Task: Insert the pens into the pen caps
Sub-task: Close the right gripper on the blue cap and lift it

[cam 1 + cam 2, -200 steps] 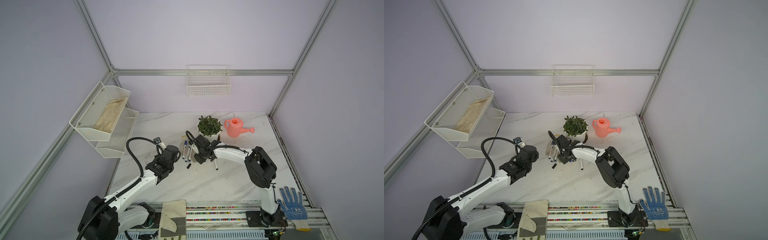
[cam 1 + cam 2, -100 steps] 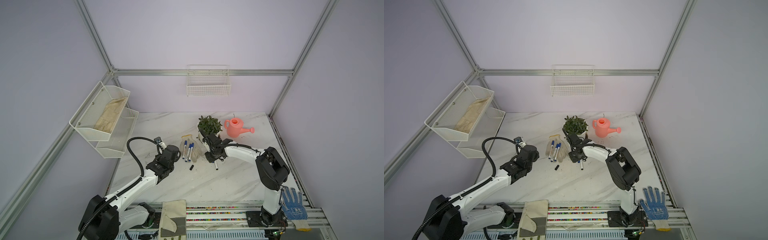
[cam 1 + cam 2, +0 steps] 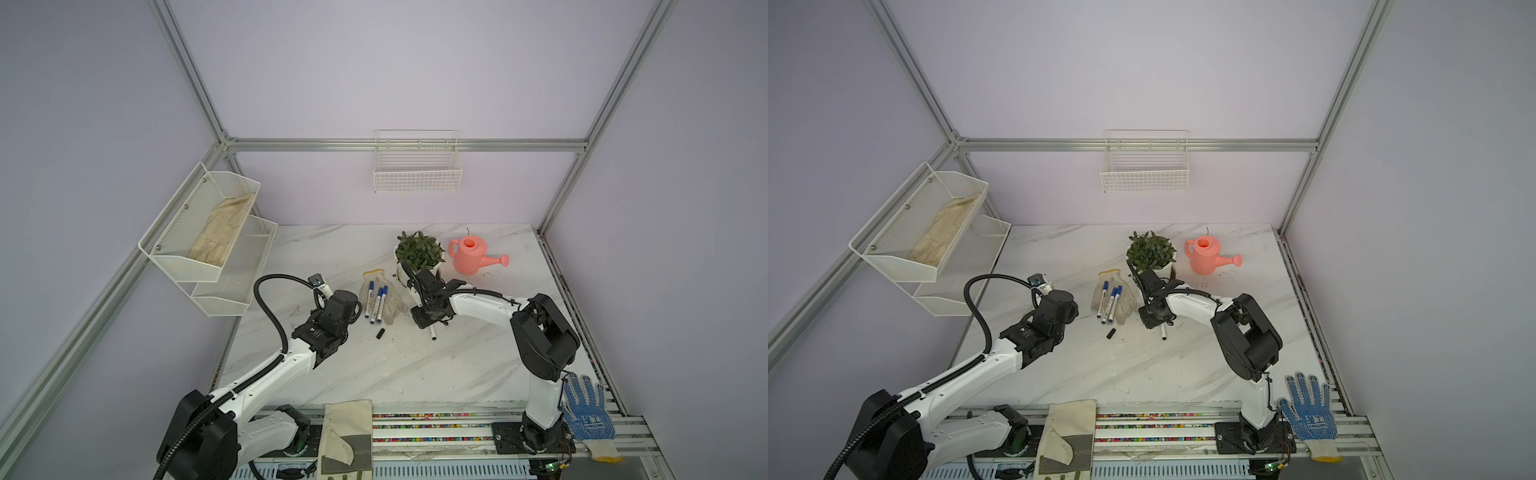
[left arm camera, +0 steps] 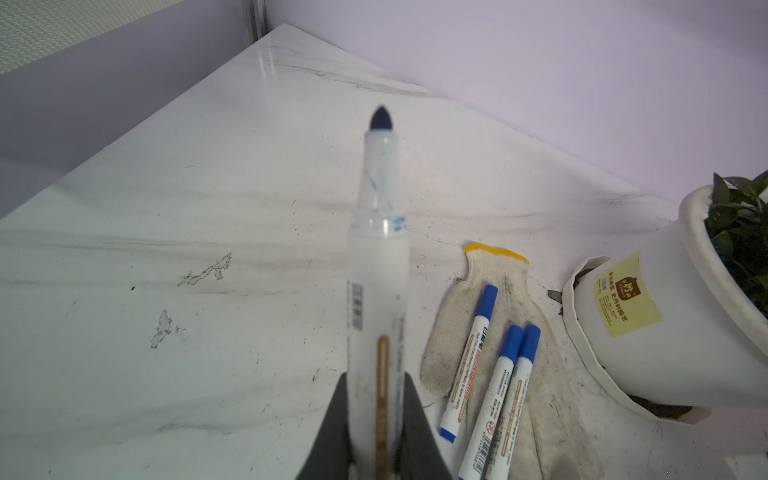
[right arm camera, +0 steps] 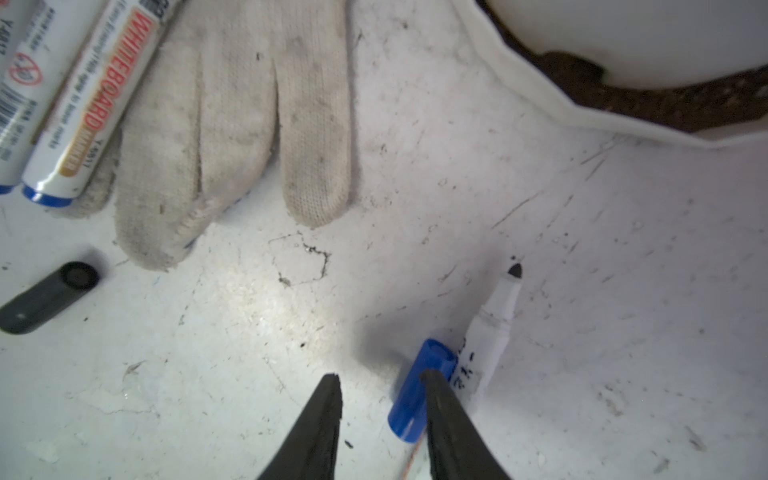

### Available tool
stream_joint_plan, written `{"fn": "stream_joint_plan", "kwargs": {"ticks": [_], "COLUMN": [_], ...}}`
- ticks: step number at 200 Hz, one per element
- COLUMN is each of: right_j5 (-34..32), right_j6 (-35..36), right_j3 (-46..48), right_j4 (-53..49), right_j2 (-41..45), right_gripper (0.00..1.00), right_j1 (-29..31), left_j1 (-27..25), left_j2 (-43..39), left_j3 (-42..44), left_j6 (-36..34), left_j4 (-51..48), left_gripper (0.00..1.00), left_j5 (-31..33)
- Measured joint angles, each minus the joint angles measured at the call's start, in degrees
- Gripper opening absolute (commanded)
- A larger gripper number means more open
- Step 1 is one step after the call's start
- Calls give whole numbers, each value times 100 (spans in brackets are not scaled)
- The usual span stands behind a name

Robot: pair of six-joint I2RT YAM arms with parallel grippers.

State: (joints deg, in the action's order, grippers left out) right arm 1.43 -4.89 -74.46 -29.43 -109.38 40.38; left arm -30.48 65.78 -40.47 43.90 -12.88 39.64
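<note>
White marble-patterned tabletop (image 3: pixel 457 365) carries the task items in both top views. Three capped marker pens (image 3: pixel 376 301), white-barrelled with blue caps, lie side by side on a soiled white knit glove (image 3: pixel 395 307) near the table's middle. A short black cap (image 3: pixel 380 333) lies on the bare surface just beside the glove's fingertips. The loose marker pen (image 3: pixel 432 332), white and uncapped, projects from under the right gripper (image 3: pixel 428 324), which hangs low over the table between the glove and a green potted plant in a white pot (image 3: pixel 419 251). A pink plastic watering can (image 3: pixel 471 259) stands beside the pot. The left arm (image 3: pixel 291 361) reaches to a position left of the glove; its pincer cannot be made out from above. In the left wrist view, the left gripper (image 4: pixel 376 376) is clamped on the held marker pen (image 4: pixel 376 270), a white uncapped barrel with a dark tip that projects beyond the jaws above the table. The glove with the three capped marker pens lies to one side, next to the pot. In the right wrist view, the jaws of the right gripper stand a narrow way apart with nothing clamped between them. A blue cap (image 5: pixel 411 395) lies on the table partly behind one finger (image 5: pixel 444 415), right beside the barrel of the loose marker pen, whose black tip points toward the pot's saucer (image 5: pixel 582 104). The black cap lies well apart on the other side, near the glove's fingertips.
</note>
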Motion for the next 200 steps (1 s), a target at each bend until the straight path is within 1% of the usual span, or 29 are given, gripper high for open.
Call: {"fn": "stream_joint_plan", "kwargs": {"ticks": [73,102,144,160,182,200], "right_j5": [-28,-13,-74,-120,-164,-151], "right_j6": [7,31,160,192,238,262], "right_j3": [85,85,11,-31,-85,-160], "right_j4": [-4,-4,-136,-181,-208,-201], "right_j2": [9,-2,-170,-186,-219,-234], "right_gripper": [35,29,27,22,11,5], "right_j1": [-24,-24,-24,-22,-24,-24], "left_j1": [0,0,0,0,0,2], "left_j2": [17,22,22,26,66,101], "left_j3": [0,0,0,0,-2,-2], "left_j6": [0,0,-11,-26,-107,-175], "left_j4": [4,4,7,9,20,28], "left_gripper": [0,0,0,0,0,0], "left_j5": [-24,-24,-26,-44,-72,-131]}}
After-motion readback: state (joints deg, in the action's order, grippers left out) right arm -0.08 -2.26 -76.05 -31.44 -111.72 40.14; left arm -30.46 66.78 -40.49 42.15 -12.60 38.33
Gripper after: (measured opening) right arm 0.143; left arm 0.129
